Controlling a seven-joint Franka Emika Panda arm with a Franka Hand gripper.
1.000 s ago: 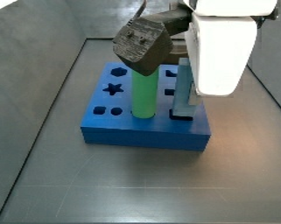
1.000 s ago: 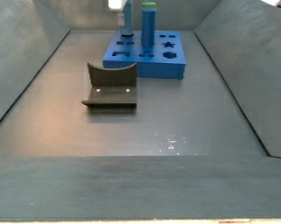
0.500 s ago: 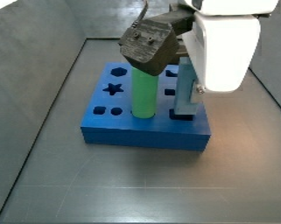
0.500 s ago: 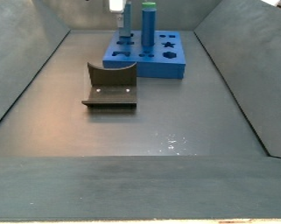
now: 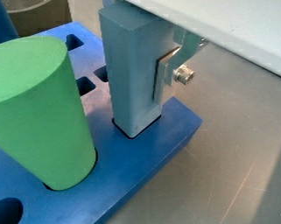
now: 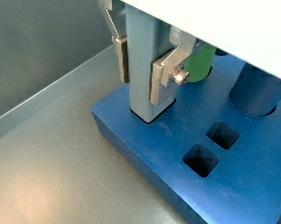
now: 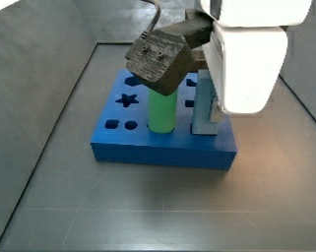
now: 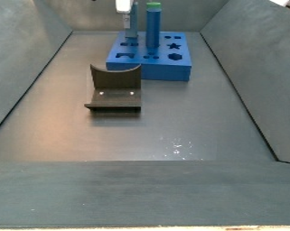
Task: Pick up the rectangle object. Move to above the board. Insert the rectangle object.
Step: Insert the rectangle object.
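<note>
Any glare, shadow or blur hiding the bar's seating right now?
In a wrist view the light-blue rectangular bar enters the royal-blue board sharply; the green cylinder looms soft. In a side view the gripper is overexposed white, hiding only part of the bar; floor glare elsewhere.

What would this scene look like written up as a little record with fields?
Hand: the hand is above the board's corner, its silver fingers against the light-blue bar
Light-blue bar: upright, lower end in a hole of the board
Board: blue block with shaped holes
Green cylinder: standing in the board beside the bar
Dark blue cylinder: also standing in the board
Fixture: on the floor, apart from the board
</note>
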